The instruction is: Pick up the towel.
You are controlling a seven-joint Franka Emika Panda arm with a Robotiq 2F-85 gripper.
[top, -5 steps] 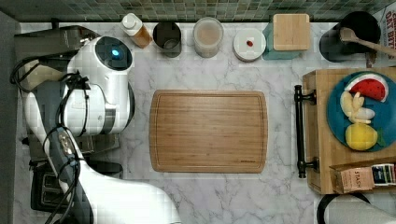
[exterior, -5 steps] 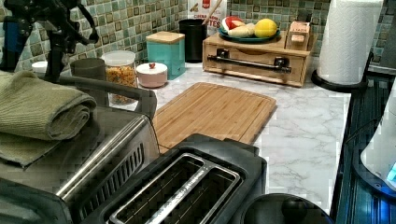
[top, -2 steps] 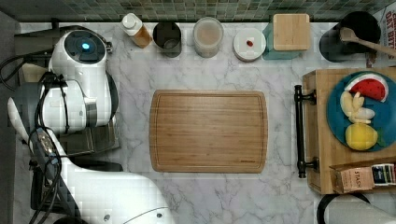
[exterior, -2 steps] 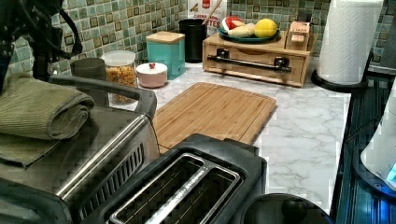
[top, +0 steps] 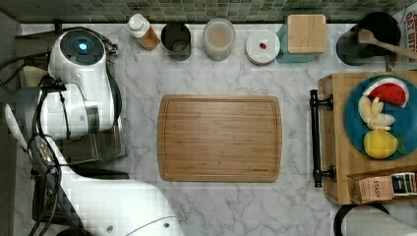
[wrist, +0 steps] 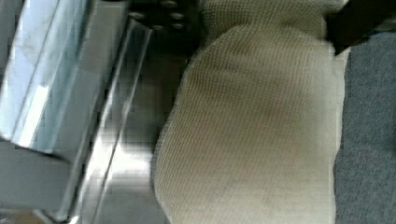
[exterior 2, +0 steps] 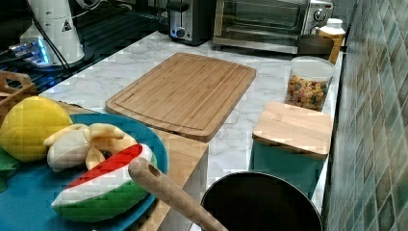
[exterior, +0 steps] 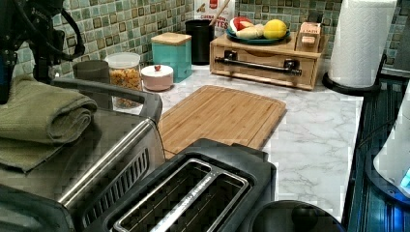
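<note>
Your folded towel (exterior: 41, 113) lies on top of the toaster oven (exterior: 96, 159), beside its handle, with the black toaster (exterior: 193, 193) nearer the left view's camera. The hand (exterior: 9, 72) hangs right over the towel's far end; it does not hold the towel yet, and you cannot tell whether it is closing. Beyond the oven sits the bamboo cutting board (exterior: 222, 116) on the marble bench (exterior: 314, 140).
</note>
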